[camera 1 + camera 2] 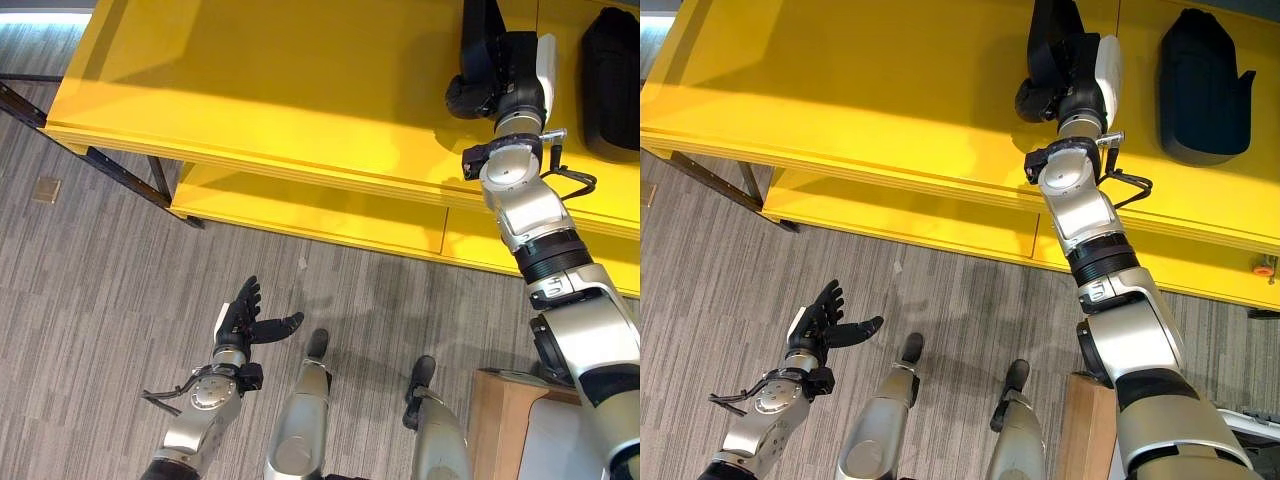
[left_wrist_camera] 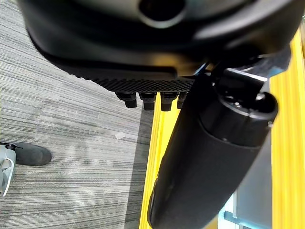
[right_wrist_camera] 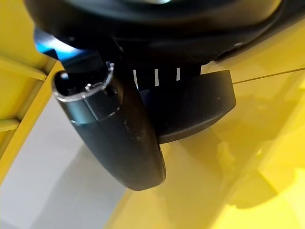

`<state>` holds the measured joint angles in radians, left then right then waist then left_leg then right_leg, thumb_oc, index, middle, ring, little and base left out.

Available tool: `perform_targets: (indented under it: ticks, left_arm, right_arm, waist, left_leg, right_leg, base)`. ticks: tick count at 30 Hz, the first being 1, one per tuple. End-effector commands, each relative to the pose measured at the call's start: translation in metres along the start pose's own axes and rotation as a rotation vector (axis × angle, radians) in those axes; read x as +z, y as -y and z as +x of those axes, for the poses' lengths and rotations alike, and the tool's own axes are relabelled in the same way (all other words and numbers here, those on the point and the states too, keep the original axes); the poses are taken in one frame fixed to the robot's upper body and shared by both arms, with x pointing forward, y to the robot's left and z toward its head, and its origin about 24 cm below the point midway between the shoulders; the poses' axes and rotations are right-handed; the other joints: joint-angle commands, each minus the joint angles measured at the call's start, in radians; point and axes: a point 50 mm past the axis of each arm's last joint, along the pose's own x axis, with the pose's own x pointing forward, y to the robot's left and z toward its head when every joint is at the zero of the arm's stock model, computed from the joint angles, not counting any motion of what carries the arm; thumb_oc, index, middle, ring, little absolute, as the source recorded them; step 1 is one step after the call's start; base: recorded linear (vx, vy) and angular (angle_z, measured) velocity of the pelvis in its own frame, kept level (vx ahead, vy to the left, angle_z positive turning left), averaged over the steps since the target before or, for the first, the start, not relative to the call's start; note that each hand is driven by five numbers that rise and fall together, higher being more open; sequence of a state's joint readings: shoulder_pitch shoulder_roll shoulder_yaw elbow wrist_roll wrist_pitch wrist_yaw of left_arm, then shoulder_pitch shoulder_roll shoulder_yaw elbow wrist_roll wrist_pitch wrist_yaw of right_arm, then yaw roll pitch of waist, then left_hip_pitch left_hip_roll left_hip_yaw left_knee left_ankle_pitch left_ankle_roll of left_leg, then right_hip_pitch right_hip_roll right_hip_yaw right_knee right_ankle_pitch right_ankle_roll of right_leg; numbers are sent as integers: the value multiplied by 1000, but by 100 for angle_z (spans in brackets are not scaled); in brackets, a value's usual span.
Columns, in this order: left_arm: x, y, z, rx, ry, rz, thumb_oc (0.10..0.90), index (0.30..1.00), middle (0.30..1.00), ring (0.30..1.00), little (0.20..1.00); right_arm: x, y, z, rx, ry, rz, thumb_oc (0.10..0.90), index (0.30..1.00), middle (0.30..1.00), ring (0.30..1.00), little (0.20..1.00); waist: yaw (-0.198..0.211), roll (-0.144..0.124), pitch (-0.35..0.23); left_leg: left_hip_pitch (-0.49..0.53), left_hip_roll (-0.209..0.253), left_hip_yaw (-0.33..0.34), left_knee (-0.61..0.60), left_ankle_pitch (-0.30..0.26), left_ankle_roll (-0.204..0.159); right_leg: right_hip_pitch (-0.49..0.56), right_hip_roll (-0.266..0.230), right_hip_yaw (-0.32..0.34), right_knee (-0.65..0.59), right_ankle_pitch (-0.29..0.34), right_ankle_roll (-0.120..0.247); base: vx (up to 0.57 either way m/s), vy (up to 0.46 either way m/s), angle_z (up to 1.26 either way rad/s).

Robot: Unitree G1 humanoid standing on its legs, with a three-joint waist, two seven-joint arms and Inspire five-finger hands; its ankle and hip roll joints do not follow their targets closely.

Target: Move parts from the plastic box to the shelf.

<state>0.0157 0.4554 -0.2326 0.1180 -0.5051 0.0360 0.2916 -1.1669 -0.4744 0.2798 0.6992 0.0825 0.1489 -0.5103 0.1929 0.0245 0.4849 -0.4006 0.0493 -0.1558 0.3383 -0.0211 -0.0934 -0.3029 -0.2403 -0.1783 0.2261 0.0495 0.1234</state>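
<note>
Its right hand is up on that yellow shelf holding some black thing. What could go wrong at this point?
1. The right hand is curled round a black part over the yellow shelf; released before it rests flat, it might tip or roll.
2. Another black part lies close beside it, so a sideways swing of the arm could knock it.
3. The left hand hangs open over the floor, too far away to steady anything.

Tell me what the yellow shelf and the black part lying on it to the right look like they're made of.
The yellow shelf looks like painted or laminated board: smooth, semi-gloss, with soft reflections and visible panel seams. The black part looks like moulded plastic or rubber, matte with rounded edges; which one is uncertain. The right hand holds a similar black piece over the shelf.
</note>
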Motion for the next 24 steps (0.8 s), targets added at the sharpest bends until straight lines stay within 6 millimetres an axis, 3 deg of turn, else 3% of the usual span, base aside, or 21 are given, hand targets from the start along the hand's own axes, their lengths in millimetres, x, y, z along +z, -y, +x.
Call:
perform_targets:
  ticks: [1, 12, 16, 24]
  left_arm:
    - [22, -3, -7, -11, 134, 6, 900, 1000, 1000, 1000, 1000]
    - [21, -7, -9, 0, 137, 13, 900, 1000, 1000, 1000, 1000]
    - [22, -10, -10, 0, 147, 13, 900, 1000, 1000, 1000, 1000]
    - [26, -12, -10, -9, 168, 18, 900, 1000, 1000, 1000, 1000]
  right_arm:
    - [64, 30, 5, -138, 283, 125, 400, 300, 300, 300, 300]
    - [63, 17, 4, -47, 313, -18, 400, 300, 300, 300, 300]
    - [58, 9, 8, 54, 332, -227, 400, 300, 300, 300, 300]
    - [34, 2, 16, 128, 248, -396, 400, 300, 300, 300, 300]
  waist:
    - [-16, -10, -63]
    - [-8, -19, -52]
    - [-3, -28, -45]
    - [6, -33, -32]
  left_leg:
    - [-18, -36, 79, 50, -70, 72]
    - [-24, -37, 80, 52, -66, 71]
    - [-28, -36, 79, 51, -62, 68]
    - [-30, -35, 80, 49, -56, 66]
  right_leg:
    - [35, 28, -27, 76, -138, -26]
    - [33, 29, -25, 72, -134, -26]
    - [34, 30, -28, 70, -130, -27]
    - [30, 32, -34, 71, -123, -26]
  base:
    - [0, 0, 0]
    - [0, 0, 0]
    - [0, 0, 0]
    - [0, 0, 0]
